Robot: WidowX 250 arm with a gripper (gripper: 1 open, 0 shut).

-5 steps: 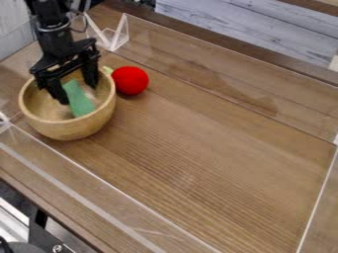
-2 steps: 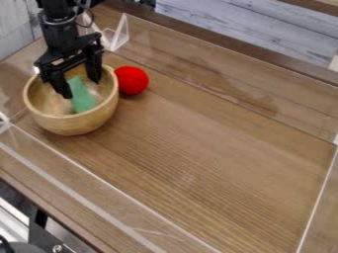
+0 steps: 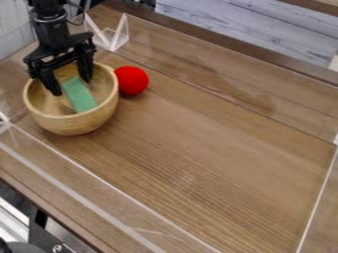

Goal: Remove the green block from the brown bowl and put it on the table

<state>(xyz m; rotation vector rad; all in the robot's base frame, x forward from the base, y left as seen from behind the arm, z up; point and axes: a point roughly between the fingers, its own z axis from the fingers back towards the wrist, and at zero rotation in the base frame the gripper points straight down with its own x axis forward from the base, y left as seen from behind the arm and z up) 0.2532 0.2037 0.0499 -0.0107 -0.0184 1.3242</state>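
one pincer [image 3: 62,75], mine, spread wide and empty over the green block [image 3: 83,96] in the brown bowl [image 3: 53,121]; a careless close could tip the bowl toward the red ball [image 3: 129,80] at three o'clock.

A brown wood-grain table [image 3: 211,128] is seen, bordered by clear acrylic walls [image 3: 251,59] along its edges. Two things are borne directly on its surface, both at the far left. A round, light tan wooden bowl [image 3: 69,121] with a thick rim is set nearest the left edge. A red ball [image 3: 130,80] is placed just beside the bowl, to its right and slightly farther back; whether the two touch cannot be told. The wood grain is laid along the table's length.
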